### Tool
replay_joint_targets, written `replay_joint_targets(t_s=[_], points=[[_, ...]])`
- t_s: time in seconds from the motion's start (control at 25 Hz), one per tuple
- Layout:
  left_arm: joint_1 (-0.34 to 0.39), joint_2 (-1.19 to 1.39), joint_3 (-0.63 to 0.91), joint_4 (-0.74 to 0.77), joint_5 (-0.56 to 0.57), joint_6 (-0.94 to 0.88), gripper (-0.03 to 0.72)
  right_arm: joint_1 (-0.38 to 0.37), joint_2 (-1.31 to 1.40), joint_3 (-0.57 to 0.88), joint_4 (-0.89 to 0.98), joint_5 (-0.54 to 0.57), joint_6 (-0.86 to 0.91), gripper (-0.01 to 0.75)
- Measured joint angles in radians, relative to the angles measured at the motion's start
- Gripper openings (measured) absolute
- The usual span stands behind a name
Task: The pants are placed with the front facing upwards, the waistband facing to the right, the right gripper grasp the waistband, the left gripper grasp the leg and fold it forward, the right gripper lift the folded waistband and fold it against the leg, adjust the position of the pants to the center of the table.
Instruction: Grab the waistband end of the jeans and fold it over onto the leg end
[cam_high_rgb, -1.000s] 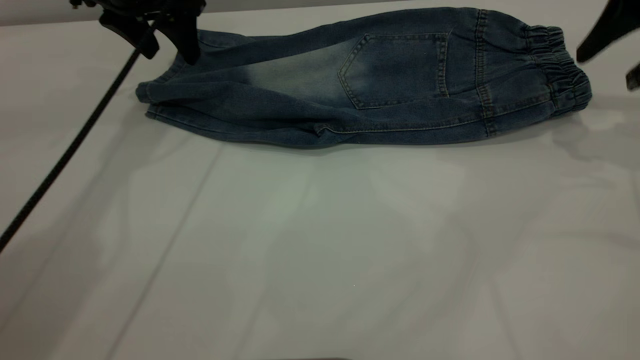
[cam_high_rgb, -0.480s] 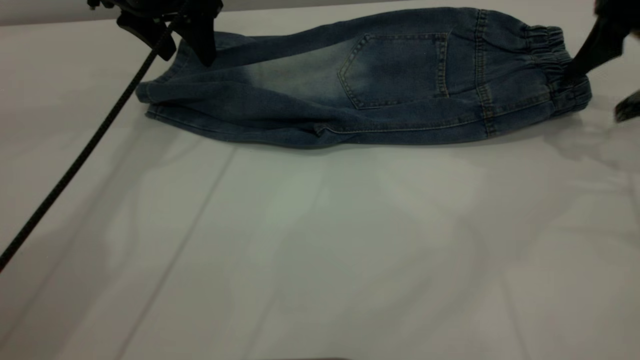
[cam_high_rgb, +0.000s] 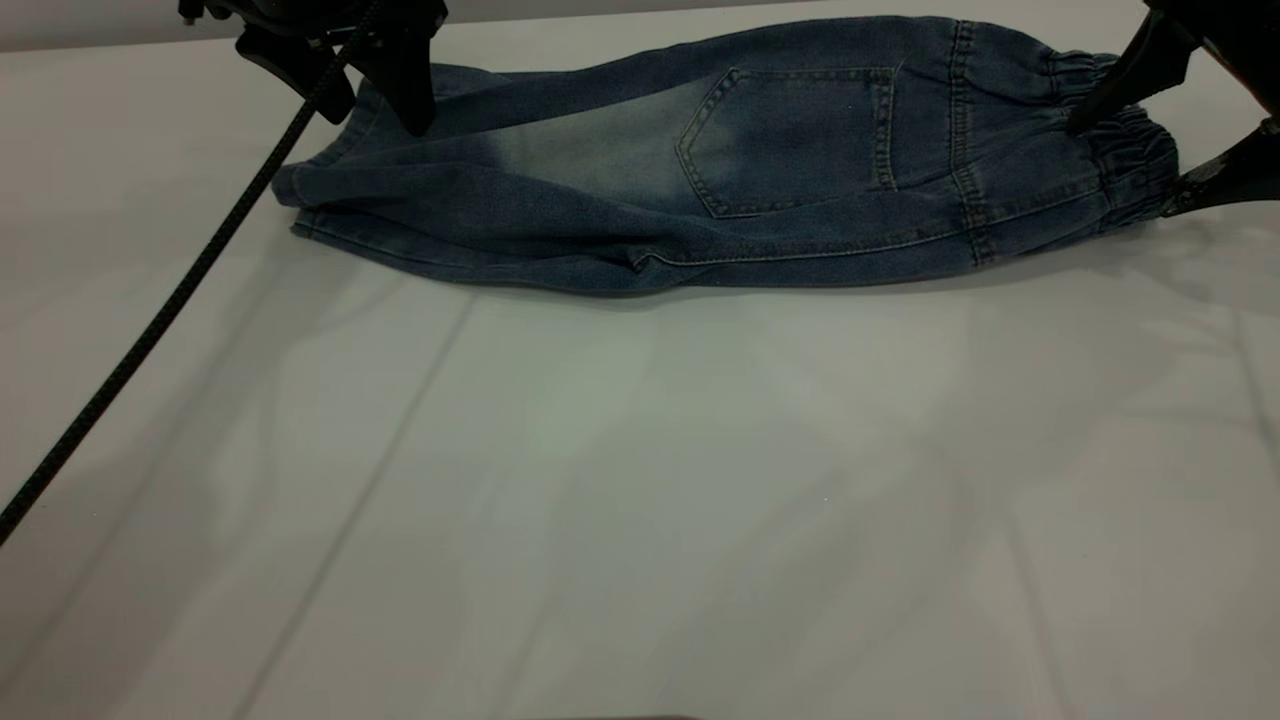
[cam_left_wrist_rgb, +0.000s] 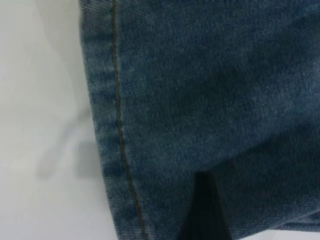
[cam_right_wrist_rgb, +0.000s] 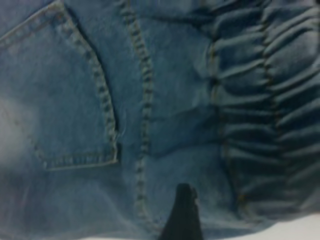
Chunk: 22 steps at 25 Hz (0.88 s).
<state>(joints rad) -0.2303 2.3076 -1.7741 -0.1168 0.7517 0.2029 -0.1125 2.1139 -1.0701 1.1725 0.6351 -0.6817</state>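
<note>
The blue denim pants (cam_high_rgb: 700, 170) lie folded lengthwise along the far side of the table (cam_high_rgb: 640, 480), back pocket up. The ruffled waistband (cam_high_rgb: 1125, 150) is at the right end and the leg hem (cam_high_rgb: 320, 190) at the left. My left gripper (cam_high_rgb: 375, 120) is open over the far corner of the leg end. One of its fingers (cam_left_wrist_rgb: 202, 210) rests on denim beside the stitched hem (cam_left_wrist_rgb: 117, 125). My right gripper (cam_high_rgb: 1122, 170) is open and straddles the waistband, with one finger on each side. One right finger (cam_right_wrist_rgb: 182, 215) shows near the gathered band (cam_right_wrist_rgb: 265, 115).
The left arm's black braided cable (cam_high_rgb: 170, 300) runs diagonally across the table's left side. The wide pale tabletop stretches from the pants to the near edge.
The right gripper has come in from the right and lowered around the waistband, nudging it slightly left. The left gripper shifted a little right over the leg end, then held still.
</note>
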Motion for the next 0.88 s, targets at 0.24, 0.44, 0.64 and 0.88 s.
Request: replay_joint_targets(t_s=[0.24, 0.44, 0.64, 0.88], points=[[0.0, 0.0, 0.0, 0.0, -0.004, 0.0, 0.496, 0.0, 0.077, -0.004, 0.076, 0.003, 0.003, 0.59], [0.0, 0.001, 0.0, -0.002, -0.004, 0.0, 0.496, 0.0, 0.087, -0.004, 0.21, -0.005, -0.089, 0.575], [-0.003, 0.026, 0.0, -0.017, 0.006, 0.0, 0.496, 0.0, 0.087, -0.005, 0.261, -0.064, -0.129, 0.465], [-0.064, 0.052, 0.0, -0.087, -0.042, 0.07, 0.496, 0.0, 0.087, -0.005, 0.27, -0.07, -0.139, 0.097]])
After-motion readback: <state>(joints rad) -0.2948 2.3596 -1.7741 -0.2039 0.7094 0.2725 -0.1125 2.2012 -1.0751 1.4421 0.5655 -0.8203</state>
